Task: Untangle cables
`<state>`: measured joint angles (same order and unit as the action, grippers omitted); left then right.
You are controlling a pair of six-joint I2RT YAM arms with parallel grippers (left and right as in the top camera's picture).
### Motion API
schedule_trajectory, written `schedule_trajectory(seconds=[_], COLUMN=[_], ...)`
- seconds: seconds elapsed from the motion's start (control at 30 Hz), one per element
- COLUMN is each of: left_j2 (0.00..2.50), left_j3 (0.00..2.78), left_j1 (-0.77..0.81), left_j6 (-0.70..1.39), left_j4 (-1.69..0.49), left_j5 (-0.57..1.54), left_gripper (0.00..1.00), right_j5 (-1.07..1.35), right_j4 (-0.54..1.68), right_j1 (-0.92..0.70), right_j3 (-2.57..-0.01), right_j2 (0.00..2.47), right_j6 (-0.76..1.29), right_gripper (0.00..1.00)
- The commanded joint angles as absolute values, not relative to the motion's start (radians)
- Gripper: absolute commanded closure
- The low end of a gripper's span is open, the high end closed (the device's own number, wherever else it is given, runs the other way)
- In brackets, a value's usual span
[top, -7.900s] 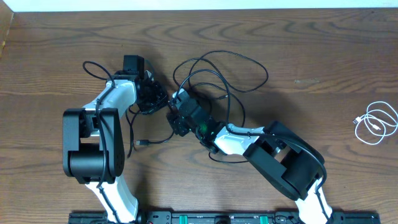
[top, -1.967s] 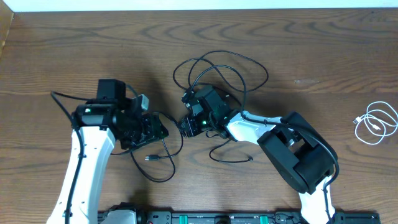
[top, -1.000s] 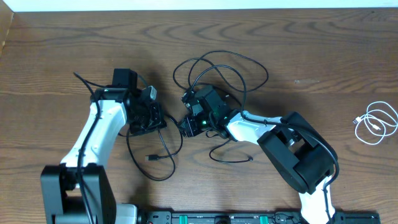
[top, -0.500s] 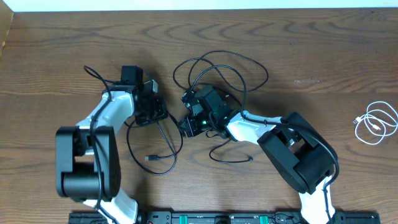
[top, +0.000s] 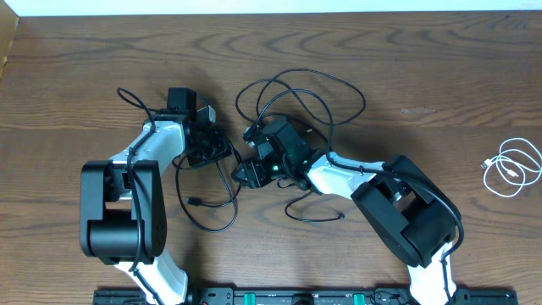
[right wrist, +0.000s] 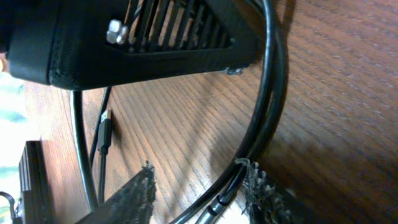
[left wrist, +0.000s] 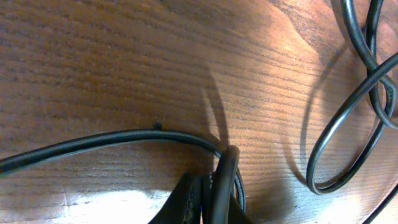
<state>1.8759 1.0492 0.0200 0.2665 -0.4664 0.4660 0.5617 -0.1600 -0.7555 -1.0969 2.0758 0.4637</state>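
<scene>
Cables: thin black cords [top: 306, 72] in overlapping loops mid-worktop [top: 423, 68]; one white cord [top: 511, 168] coiled well apart, near the right edge.
Left end effector [left wrist: 205, 193]: clamped tight on one of the black cords.
Right end effector [right wrist: 200, 186]: fingers parted, with a black cord running between them, unpinched.

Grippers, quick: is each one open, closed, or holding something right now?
Left gripper: closed, pinching a thin black cable.
Right gripper: open, fingers apart; a looped black cable passes between them, unclamped.
</scene>
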Motion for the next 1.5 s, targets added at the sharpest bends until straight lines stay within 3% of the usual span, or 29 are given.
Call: schedule_trajectory(seconds=[0.0, 0.47, 1.1, 1.47], left_j2=[1.929, 1.929, 1.929, 1.929], left_j3=[1.044, 1.044, 1.044, 1.044], left_j1=[0.021, 0.021, 0.021, 0.021], left_j6=[0.284, 0.290, 0.290, 0.317], left_j4=[-0.468, -0.468, -0.468, -0.469], left_j5=[0.395, 0.395, 0.395, 0.399], left_gripper=[0.92, 0.92, 0.92, 0.92], right_j5=[0.530, 0.587, 0.619, 0.413], right_j4=[-0.141, -0.112, -0.086, -0.098], right_j1=[-0.775, -0.795, -0.815, -0.866], right_j3=[-1.085, -1.085, -1.085, -1.085], right_j2=[2.085, 2.085, 2.085, 2.085], right_j6=[0.467, 0.466, 0.467, 0.603], right_gripper=[0.50, 0.34, 0.32, 0.36])
